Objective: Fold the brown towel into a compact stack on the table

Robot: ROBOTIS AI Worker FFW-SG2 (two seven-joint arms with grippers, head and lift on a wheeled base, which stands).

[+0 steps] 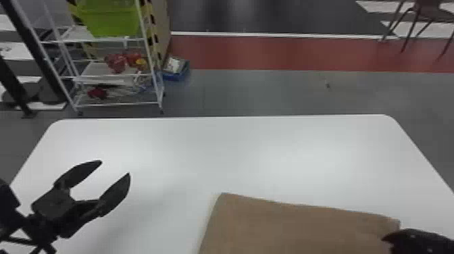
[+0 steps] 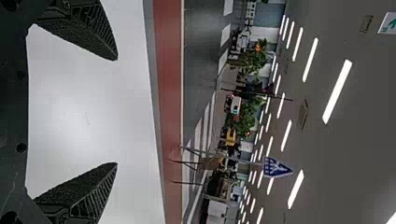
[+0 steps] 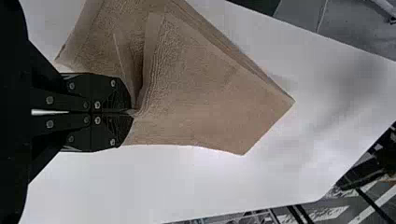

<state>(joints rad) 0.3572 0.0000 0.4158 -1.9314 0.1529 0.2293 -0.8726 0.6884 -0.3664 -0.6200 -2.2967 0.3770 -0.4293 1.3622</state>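
The brown towel point(image 1: 297, 226) lies on the white table in the near right part of the head view, in layers. At its right edge is my right gripper point(image 1: 388, 238). In the right wrist view that right gripper point(image 3: 133, 112) is shut on a pinched, creased part of the brown towel point(image 3: 205, 98), whose layered edges show beyond the fingers. My left gripper point(image 1: 115, 167) is over the left side of the table, apart from the towel. Its fingers stand wide open in the left wrist view, with nothing between them at the left gripper point(image 2: 116, 112).
The white table point(image 1: 236, 148) reaches back to a rounded far edge. Behind it on the left stands a white wire rack point(image 1: 116, 76) with a green bin point(image 1: 108, 17). A chair point(image 1: 429, 13) stands at the far right on the floor.
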